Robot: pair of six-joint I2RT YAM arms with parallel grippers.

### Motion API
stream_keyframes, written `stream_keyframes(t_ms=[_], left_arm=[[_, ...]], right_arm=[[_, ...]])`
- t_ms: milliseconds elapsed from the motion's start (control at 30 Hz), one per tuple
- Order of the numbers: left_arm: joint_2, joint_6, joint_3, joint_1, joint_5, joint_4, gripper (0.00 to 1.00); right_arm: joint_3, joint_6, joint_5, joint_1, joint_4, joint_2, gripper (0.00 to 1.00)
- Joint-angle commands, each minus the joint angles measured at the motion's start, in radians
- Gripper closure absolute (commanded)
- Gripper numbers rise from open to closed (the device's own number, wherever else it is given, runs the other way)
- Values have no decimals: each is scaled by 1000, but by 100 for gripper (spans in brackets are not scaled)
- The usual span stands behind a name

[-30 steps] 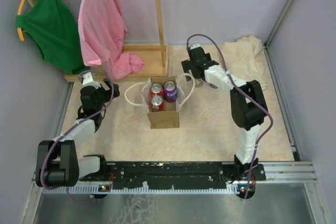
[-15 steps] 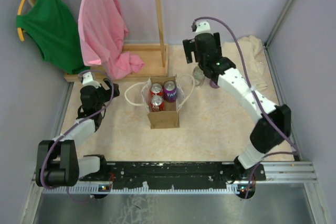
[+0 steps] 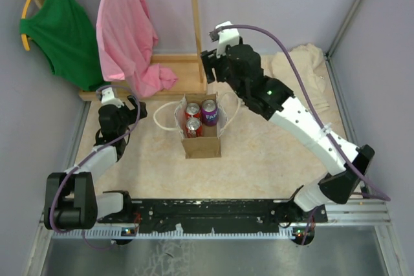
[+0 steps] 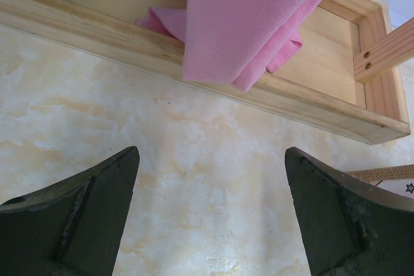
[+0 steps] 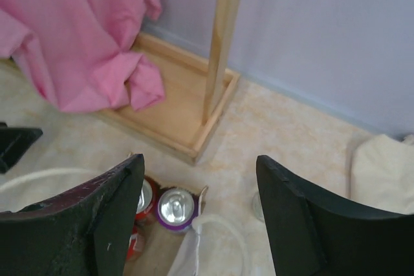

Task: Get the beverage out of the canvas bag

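Note:
The canvas bag (image 3: 202, 145) stands open at mid-table with white loop handles (image 3: 163, 116). Inside stand two red cans (image 3: 193, 109) (image 3: 193, 127) and a purple can (image 3: 209, 112). My right gripper (image 3: 213, 69) hovers above the bag's far edge, open and empty. In the right wrist view its fingers (image 5: 304, 224) frame the purple can (image 5: 176, 206), a red can (image 5: 145, 195) and a handle (image 5: 226, 224). A pale round thing (image 5: 257, 205) on the table right of the bag is half hidden by one finger. My left gripper (image 3: 132, 108) rests open left of the bag, over bare table (image 4: 207, 192).
A wooden rack base (image 3: 174, 69) with an upright post (image 3: 196, 17) lies behind the bag. A pink shirt (image 3: 126, 37) and a green garment (image 3: 61, 30) hang over it. A beige cloth (image 3: 301, 63) is heaped at the back right corner.
My right arm has risen from the table to the right of the bag and swung left, to above the bag's far edge. The left arm has stayed put.

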Motion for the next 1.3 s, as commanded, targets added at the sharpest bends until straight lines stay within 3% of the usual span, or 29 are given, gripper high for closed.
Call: stream_keyframes(t_ms=[0, 533, 667, 800, 1267], left_arm=[[-8, 1, 12, -2, 2, 12, 0], [-1, -6, 14, -2, 12, 13, 0], [-3, -5, 14, -2, 9, 12, 0], [-2, -6, 14, -1, 13, 12, 0], [1, -3, 11, -2, 15, 11, 0]], right_arm=[[8, 44, -106, 11, -85, 67, 31], [-69, 56, -223, 27, -111, 252, 46], [-70, 56, -249, 30, -113, 292, 44], [-74, 56, -248, 31, -121, 325, 34], [-105, 72, -164, 25, -156, 384, 33]])
